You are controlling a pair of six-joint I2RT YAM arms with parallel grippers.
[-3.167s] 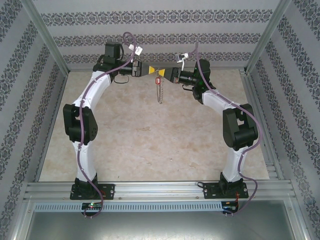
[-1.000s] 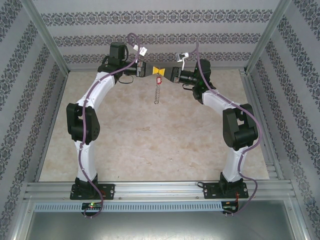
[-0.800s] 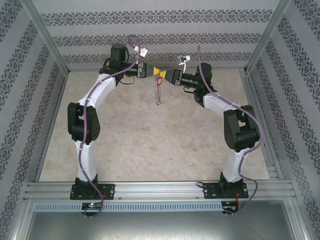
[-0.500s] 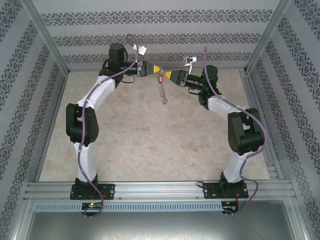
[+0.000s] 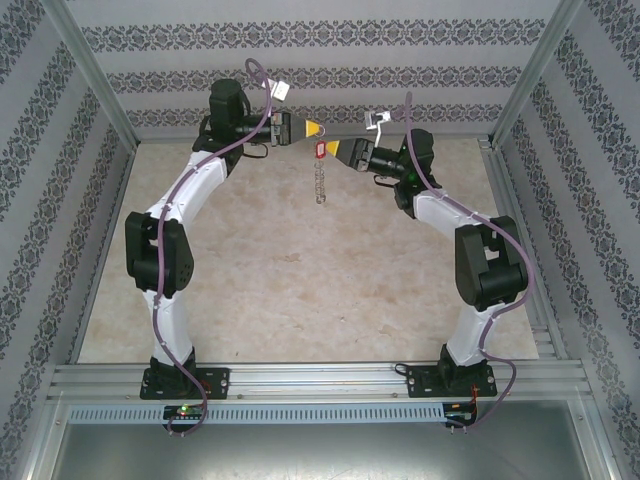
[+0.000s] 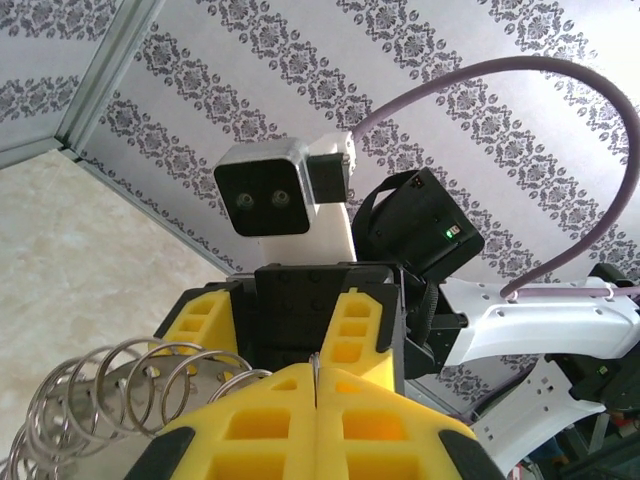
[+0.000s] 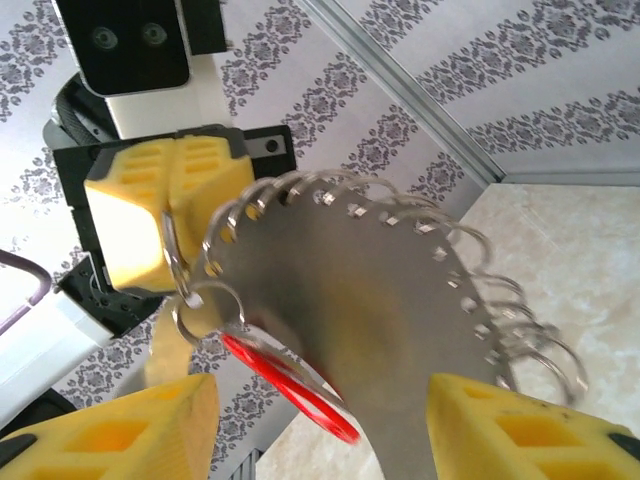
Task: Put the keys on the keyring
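Left gripper (image 5: 312, 128): up high over the far end of the table (image 5: 300, 290). Its yellow fingers are pressed flat together, pinching the thin wire of the keyring (image 5: 319, 180).
Right gripper (image 5: 352, 152): faces the left one nearly tip to tip, sitting a little lower. Its fingers are spread well apart and clamp nothing I can make out.
Key (image 5: 325, 151): red head, hanging just off the right gripper's tip and below the left gripper's.
Overhead view: gives the layout. The keyring reads as a thin silver string dangling straight down between the two tips. The grip itself is too small to read here.
Left wrist view: the closed seam of the left gripper (image 6: 317, 375) has a sliver of wire coming out at the top. Silver rings of the keyring (image 6: 130, 385) fan out to the lower left. The right gripper (image 6: 285, 330) is seen head-on, fingers apart.
Right wrist view: shows the pinch best. The left gripper (image 7: 170, 205) is closed on a small wire loop of the keyring (image 7: 177, 262). The key (image 7: 290, 385) hangs blurred between the spread yellow fingers (image 7: 110, 440), beside a broad silver blur edged with rings.
Contact between key and right fingers: cannot tell.
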